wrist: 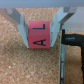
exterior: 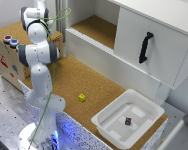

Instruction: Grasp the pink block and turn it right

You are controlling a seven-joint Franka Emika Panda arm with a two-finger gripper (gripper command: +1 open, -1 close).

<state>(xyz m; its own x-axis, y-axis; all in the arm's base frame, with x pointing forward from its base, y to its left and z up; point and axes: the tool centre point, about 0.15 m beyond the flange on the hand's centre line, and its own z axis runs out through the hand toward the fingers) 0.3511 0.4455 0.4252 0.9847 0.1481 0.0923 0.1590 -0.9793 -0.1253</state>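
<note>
**Q:** State the arm pose and tool condition.

**A:** The white arm (exterior: 40, 75) stands at the exterior view's left, its base on a perforated metal plate (exterior: 6, 105), joints stacked upward and folded at the top. A green cable (exterior: 55, 60) hangs down along it. The exterior view does not show the tool. In the wrist view the tool (wrist: 39, 36) is pinching the pink block (wrist: 38, 36), one grey finger (wrist: 21, 31) pressed on each side.

**Q:** Where is the block, exactly?

**A:** Between the fingers, over the cork. Black letters "A" and "L" are printed on its near face. Whether it touches the surface cannot be told.

**Q:** Describe the surface and surroundings.

**A:** The table (exterior: 69, 80) has a granular brown cork top. A wooden box (exterior: 6, 57) sits far left behind the arm. A small yellow cube (exterior: 82, 97) lies near the table's centre. To the right, a white rectangular plastic tray (exterior: 106, 122) holds a small dark object (exterior: 128, 121). Far right stands a white cabinet (exterior: 144, 30) with a black handle (exterior: 145, 47); beside it is an open shelf with a cork floor (exterior: 96, 27).
</note>
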